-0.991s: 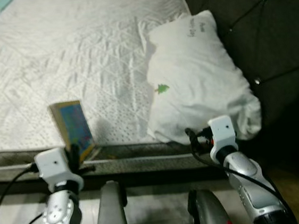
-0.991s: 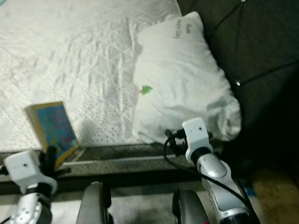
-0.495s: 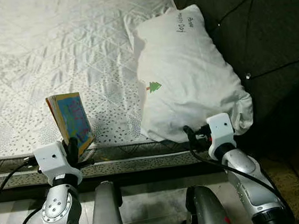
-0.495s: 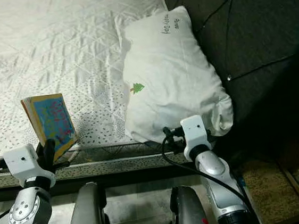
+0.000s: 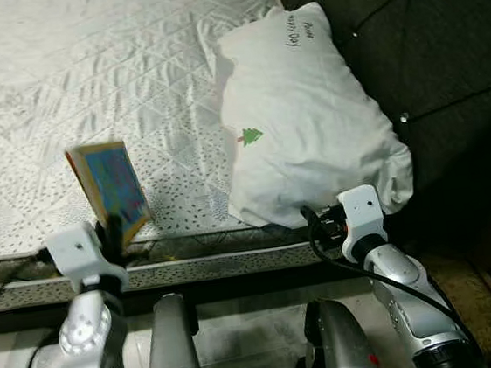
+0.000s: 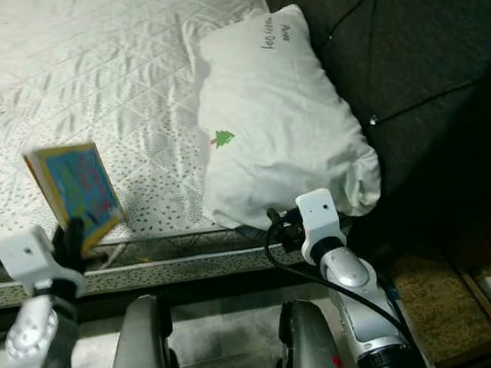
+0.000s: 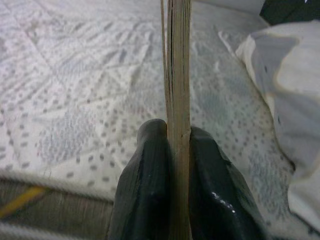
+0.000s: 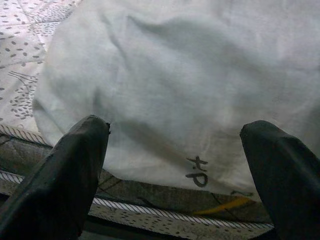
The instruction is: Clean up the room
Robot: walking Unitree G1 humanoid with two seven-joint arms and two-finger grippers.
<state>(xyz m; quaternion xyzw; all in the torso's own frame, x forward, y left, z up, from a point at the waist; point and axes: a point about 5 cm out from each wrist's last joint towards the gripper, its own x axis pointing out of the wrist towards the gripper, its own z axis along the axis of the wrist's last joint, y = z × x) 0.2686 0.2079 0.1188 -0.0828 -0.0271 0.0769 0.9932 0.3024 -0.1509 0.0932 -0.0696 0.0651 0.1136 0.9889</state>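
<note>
A thin book (image 5: pixel 112 189) with a blue picture cover stands upright over the near edge of the bed (image 5: pixel 86 86). My left gripper (image 7: pixel 172 150) is shut on its lower edge, one black finger on each side of the pages (image 7: pixel 177 75). A white pillow (image 5: pixel 304 116) with a small green tree print lies at the bed's right side, against the dark headboard (image 5: pixel 424 42). My right gripper (image 8: pixel 182 150) is open, its fingers (image 8: pixel 70 165) spread wide just in front of the pillow's (image 8: pixel 190 80) near end, above the mattress edge.
The dark tufted headboard stands along the right. The mattress edge (image 5: pixel 202 268) with piping runs across in front of my arms. A brown mat (image 6: pixel 432 292) lies on the floor at lower right. The quilted mattress top stretches away to the left.
The camera has tilted a little. My left gripper has raised the book slightly and shifted it left. My right arm has stayed in front of the pillow.
</note>
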